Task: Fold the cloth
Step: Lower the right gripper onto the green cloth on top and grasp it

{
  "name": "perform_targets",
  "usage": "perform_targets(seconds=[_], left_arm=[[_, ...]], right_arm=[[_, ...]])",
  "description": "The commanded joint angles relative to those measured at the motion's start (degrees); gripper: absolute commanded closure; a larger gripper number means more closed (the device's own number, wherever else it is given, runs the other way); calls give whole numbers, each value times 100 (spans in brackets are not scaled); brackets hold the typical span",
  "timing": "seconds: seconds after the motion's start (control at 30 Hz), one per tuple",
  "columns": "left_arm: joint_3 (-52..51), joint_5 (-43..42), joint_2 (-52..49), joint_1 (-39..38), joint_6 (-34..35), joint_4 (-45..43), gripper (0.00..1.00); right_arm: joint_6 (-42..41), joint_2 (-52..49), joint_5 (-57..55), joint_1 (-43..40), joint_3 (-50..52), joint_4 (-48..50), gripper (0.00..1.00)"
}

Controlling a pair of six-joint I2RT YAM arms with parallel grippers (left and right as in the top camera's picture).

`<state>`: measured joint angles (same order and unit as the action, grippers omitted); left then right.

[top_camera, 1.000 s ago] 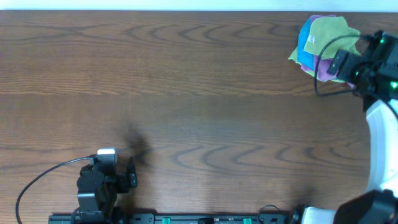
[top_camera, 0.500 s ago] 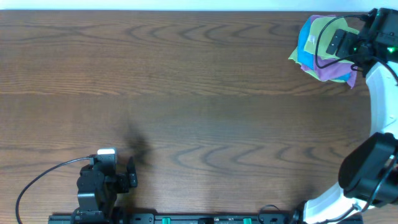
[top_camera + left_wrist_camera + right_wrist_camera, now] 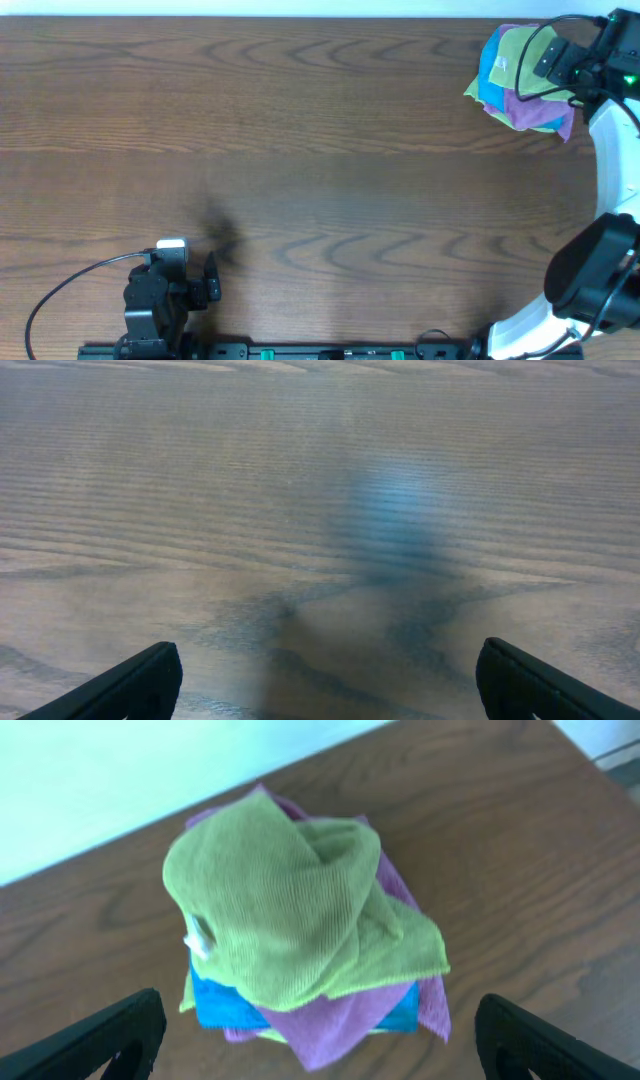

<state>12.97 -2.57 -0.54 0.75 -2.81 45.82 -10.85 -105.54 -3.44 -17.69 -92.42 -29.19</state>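
**A:** Where's the cloth?

**B:** The lime-green cloth (image 3: 290, 900) sits crumpled on top of a small pile in the far right corner of the table (image 3: 320, 150), close to the back edge. Beneath it are a purple cloth (image 3: 335, 1020) and a blue cloth (image 3: 222, 1005). My right wrist camera looks down on the heap at a slant and shows the white tag (image 3: 197, 935) on the green cloth's left side, just above the blue. From overhead the tag is barely a pale speck.

**A:** And your right gripper?

**B:** My right gripper (image 3: 320, 1045) hangs over the pile with its jaws spread wide. One fingertip shows at each lower corner of the wrist view, and neither touches fabric. It's holding nothing. In the overhead view my arm and a black cable (image 3: 520, 72) cross the pile's right side, and I can't make out the fingers there.

**A:** The left one?

**B:** My left gripper (image 3: 330, 690) is released too, jaws wide over bare wood. Only the overhead view places it, at the near edge, left of the middle and well apart from the pile.
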Motion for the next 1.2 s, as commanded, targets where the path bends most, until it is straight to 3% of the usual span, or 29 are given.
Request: perform_targets(seconds=[0.0, 0.33, 1.17], left_arm=[[-232, 2, 33, 31, 66, 190, 5], [-232, 2, 33, 31, 66, 190, 5], [-232, 2, 33, 31, 66, 190, 5]], right_arm=[[-114, -168, -48, -42, -136, 87, 1], [-254, -942, 557, -24, -306, 540, 1], [-459, -1873, 540, -24, -647, 1108, 2]])
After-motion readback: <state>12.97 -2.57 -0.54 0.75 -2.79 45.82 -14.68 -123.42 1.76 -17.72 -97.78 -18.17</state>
